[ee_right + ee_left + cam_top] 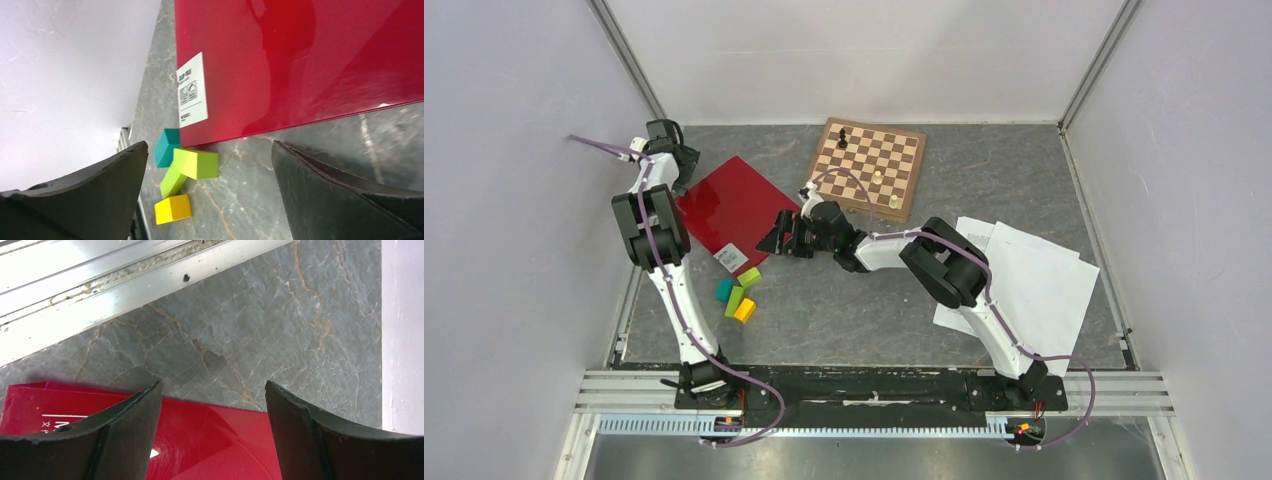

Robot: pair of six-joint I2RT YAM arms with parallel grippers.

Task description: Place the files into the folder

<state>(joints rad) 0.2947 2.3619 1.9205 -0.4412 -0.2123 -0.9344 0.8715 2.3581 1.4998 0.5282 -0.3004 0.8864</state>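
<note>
- Red folder (pixel 736 208) lies flat on the grey desk (pixel 844 310).
- Left jaws open above its far-left edge; right jaws open beside its right edge.
- White files (pixel 1034 285) lie well apart, right.

Blocked at flat crimson folder (pixel 736 205), labelled corner, by teal, green, yellow blocks (pixel 736 298); open grey stone tabletop (pixel 844 310) toward loose white sheets (pixel 1034 285).

Bright, even, diffuse light from above; faint soft shadows on the table (pixel 844 320); glossy folder (pixel 300 60) carries pale reflections at upper frame; wall (pixel 65 75) nearly washed out.
</note>
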